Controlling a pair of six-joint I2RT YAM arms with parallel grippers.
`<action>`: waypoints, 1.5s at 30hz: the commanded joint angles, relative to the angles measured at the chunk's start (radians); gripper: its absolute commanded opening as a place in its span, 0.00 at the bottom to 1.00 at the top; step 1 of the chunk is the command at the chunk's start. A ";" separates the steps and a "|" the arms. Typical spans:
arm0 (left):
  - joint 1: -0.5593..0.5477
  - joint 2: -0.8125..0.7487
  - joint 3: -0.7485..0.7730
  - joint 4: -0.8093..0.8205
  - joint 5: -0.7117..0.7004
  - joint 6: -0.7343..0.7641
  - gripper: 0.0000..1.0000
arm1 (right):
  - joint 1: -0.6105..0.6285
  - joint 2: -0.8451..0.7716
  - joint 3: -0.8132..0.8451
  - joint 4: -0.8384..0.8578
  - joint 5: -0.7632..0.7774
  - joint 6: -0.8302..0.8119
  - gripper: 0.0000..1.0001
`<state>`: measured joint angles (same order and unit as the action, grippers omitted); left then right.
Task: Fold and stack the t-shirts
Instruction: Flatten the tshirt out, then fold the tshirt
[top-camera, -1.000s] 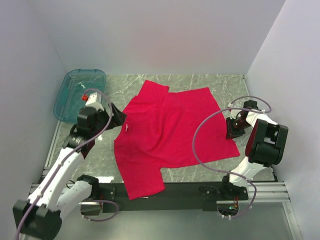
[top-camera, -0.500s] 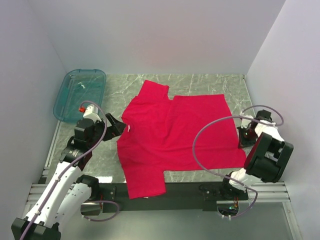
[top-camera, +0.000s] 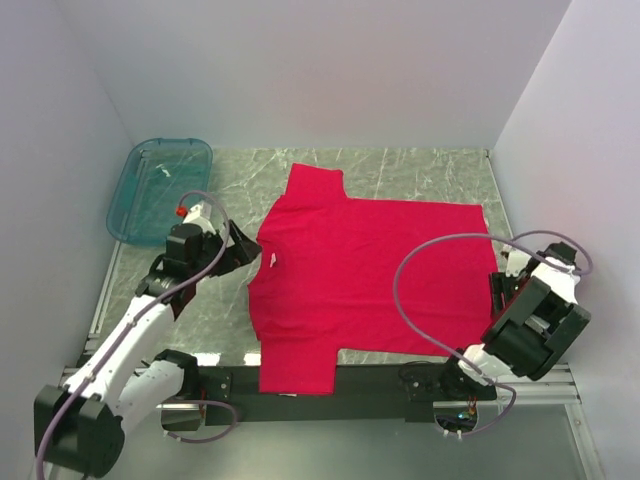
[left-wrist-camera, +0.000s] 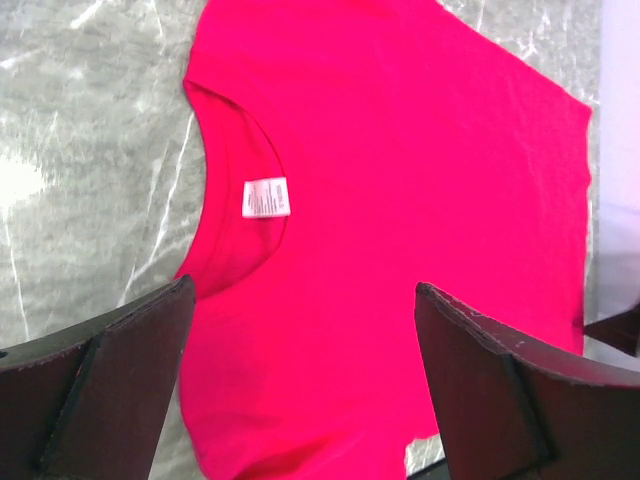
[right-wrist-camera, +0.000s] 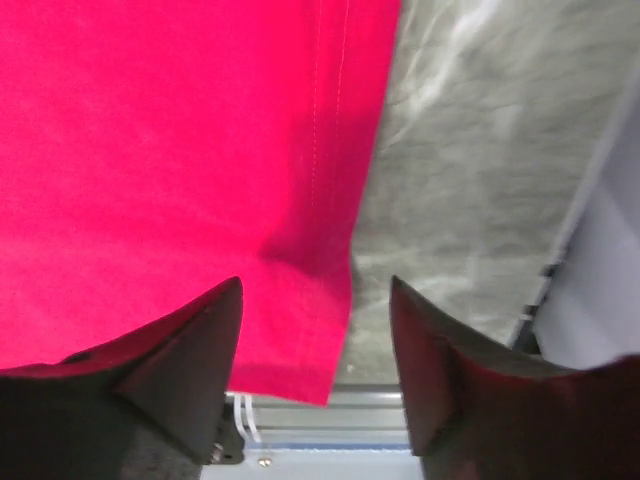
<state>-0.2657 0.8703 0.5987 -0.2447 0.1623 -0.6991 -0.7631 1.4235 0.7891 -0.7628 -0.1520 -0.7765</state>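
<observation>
One red t-shirt (top-camera: 370, 270) lies spread flat. Left gripper (left-wrist-camera: 302, 290) gapes wide near its collar; right gripper (right-wrist-camera: 315, 282), parted over the hem corner, seemingly holds nothing.

Our left gripper (left-wrist-camera: 302, 288) hangs with jaws spread wide; our right gripper (right-wrist-camera: 315, 281) points down, jaws parted.

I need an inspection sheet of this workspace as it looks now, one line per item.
Surface: grey marbled table.
Job's things: one red t-shirt, spread flat, unfolded, white neck label showing.
Clutter: teal tub at the far left corner, apart from the shirt.
Grippers: left tool open above the collar; right tool open over the hem corner; neither holds anything.
Cables: purple cable loops on both arms; the right one crosses above the shirt.
Surroundings: plain white walls on three sides.
</observation>
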 joint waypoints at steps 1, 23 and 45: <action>0.000 0.059 0.076 0.099 0.020 0.029 0.96 | -0.002 -0.083 0.113 -0.053 -0.082 -0.038 0.71; 0.077 1.538 1.476 0.054 0.261 0.100 0.81 | 0.407 -0.445 0.022 0.321 -0.856 0.444 0.83; 0.025 1.830 1.754 -0.002 0.068 0.061 0.58 | 0.364 -0.396 0.068 0.208 -0.934 0.379 0.79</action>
<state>-0.2138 2.6999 2.3184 -0.1265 0.3244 -0.7094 -0.3859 1.0275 0.8017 -0.5411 -1.0424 -0.3817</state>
